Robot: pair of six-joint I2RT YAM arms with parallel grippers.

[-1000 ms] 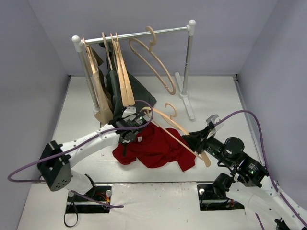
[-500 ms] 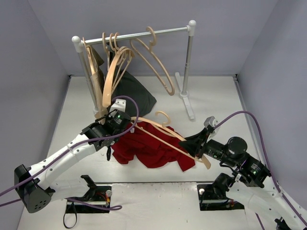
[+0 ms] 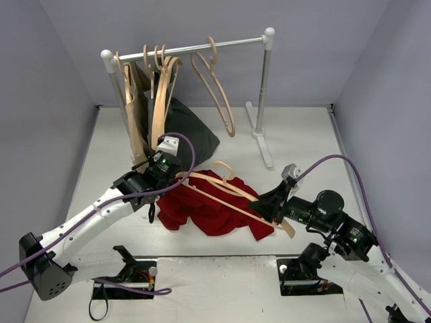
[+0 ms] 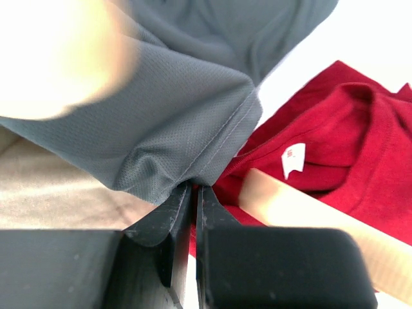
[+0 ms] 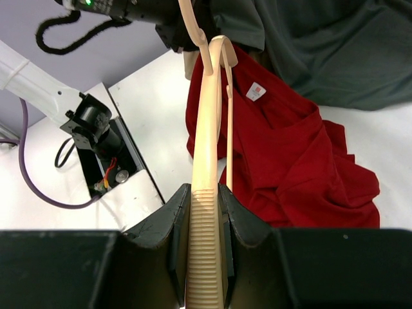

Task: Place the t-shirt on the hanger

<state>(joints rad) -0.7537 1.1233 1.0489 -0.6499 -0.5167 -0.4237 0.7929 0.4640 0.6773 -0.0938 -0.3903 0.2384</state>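
The dark-red t-shirt lies crumpled on the table between the arms. Its collar and white label show in the left wrist view. The tan wooden hanger lies slanted over the shirt. My right gripper is shut on its ribbed right end, over the shirt. My left gripper is by the hanger's left end. Its jaws stand nearly together with nothing seen between them. The tips touch the hem of the dark grey garment, and the hanger lies just to their right.
A clothes rack stands at the back, its foot at the right. On it hang a beige garment, a dark green-grey garment and an empty hanger. The walls are close on both sides.
My left gripper moved left from the shirt's collar to the hanging garments, whose hangers swung. My right gripper carried the hanger slightly left.
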